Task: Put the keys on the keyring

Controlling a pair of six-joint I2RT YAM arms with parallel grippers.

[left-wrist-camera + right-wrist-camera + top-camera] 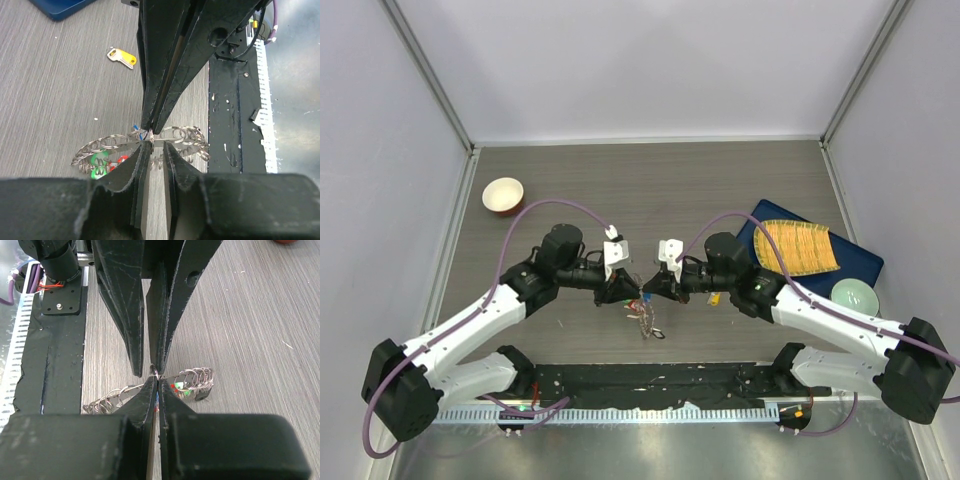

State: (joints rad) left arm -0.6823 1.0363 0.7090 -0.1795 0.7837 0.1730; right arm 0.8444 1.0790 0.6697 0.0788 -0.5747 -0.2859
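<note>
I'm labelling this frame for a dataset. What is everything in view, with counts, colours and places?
keyring: one, silver wire loops, table centre, between both tools
keys on keyring: number unclear, green and red tags show
loose key: one, silver with yellow tag, flat on the table, toward the tray
bowl: one, red outside and white inside, far left
tray: one, dark blue, right side
ridged sheet: one, yellow-orange, on the tray
dish: one, pale green, by the tray at the right
table: one, grey wood grain
left tool: one, black, jaws slightly apart at the keyring
right tool: one, black, shut on the keyring
</note>
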